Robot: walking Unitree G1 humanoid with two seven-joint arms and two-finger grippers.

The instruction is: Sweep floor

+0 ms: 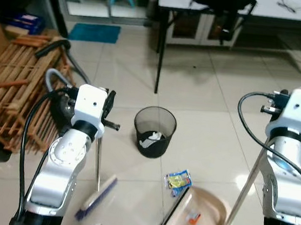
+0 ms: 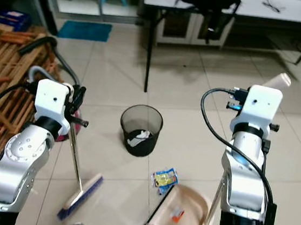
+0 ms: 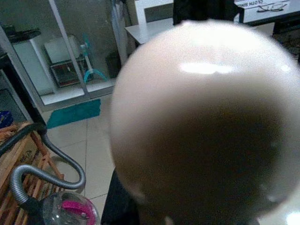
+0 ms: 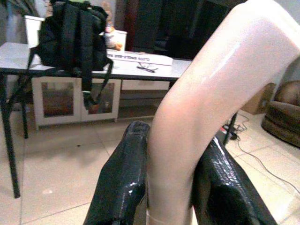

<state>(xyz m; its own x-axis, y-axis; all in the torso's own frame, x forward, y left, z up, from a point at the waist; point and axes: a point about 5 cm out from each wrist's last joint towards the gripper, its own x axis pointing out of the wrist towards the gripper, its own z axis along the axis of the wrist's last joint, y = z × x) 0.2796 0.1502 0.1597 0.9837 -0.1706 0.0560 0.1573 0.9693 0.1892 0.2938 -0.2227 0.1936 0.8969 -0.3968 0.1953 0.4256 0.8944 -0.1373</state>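
Pale long-handled beige dustpan (image 1: pixel 203 219) is clamped at its handle by right gripper (image 4: pixel 164 187). Blue-bristled broom (image 1: pixel 96 197) is held by left gripper (image 3: pixel 122 211). Yellow-blue wrapper (image 1: pixel 178 180) lies between them, just beside the pan mouth, right of the bristles.

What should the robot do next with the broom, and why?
Probably draw the broom across the tiles toward the blue and yellow wrapper and push it into the dustpan. The wrapper lies on the floor just outside the pan's mouth, one orange scrap is already inside, and the right gripper holds the pan's handle.
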